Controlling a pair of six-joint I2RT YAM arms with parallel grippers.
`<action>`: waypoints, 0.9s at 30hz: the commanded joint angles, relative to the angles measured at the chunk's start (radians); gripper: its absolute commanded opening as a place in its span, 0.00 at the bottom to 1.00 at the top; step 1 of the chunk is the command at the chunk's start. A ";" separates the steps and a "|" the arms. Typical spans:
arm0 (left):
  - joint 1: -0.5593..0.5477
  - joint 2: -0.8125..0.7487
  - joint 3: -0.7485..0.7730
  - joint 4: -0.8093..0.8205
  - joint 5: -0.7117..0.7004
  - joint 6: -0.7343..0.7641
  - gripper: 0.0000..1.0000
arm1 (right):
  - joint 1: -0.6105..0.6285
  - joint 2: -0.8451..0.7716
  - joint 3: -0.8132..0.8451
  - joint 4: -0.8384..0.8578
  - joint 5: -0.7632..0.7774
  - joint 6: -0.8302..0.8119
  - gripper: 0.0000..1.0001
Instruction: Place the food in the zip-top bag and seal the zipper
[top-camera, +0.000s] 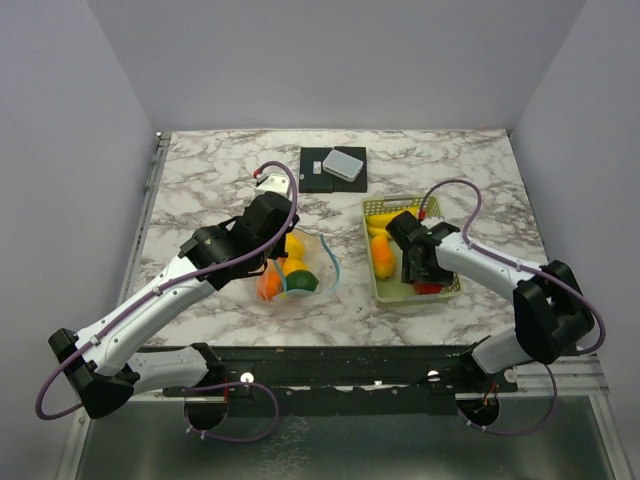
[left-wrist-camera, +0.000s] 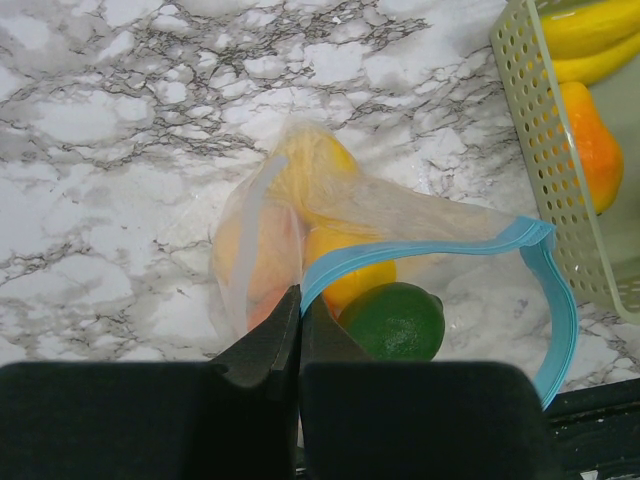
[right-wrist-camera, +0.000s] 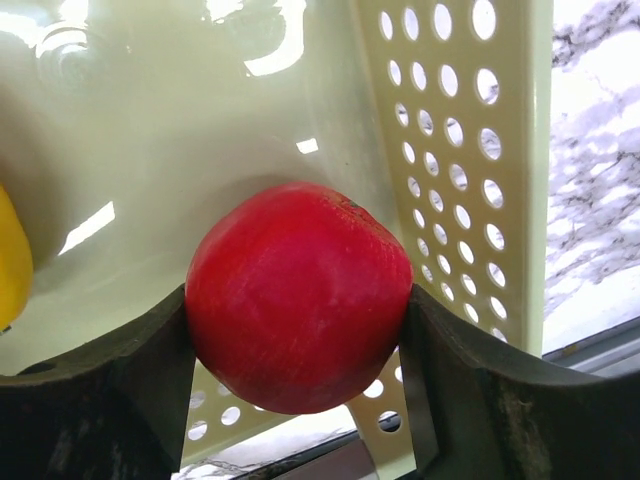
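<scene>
Right end effector clasps red apple in basket's near corner; the smooth round shell may squirt out. Left end effector pinches zip-top bag rim at surface centre; the film may slip.

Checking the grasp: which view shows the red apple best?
The right wrist view: the red apple fills the frame between the right gripper's fingers, against the basket wall. The top view shows only a red sliver under that gripper; the left wrist view misses it.
</scene>
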 joint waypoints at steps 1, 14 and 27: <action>-0.001 -0.018 -0.007 0.016 0.007 0.009 0.00 | -0.008 -0.035 0.041 0.001 -0.026 -0.008 0.52; -0.002 -0.012 0.001 0.016 0.008 0.006 0.00 | -0.008 -0.199 0.198 -0.050 -0.140 -0.074 0.43; -0.001 -0.009 0.000 0.015 0.006 0.001 0.00 | -0.005 -0.346 0.301 0.096 -0.536 -0.185 0.39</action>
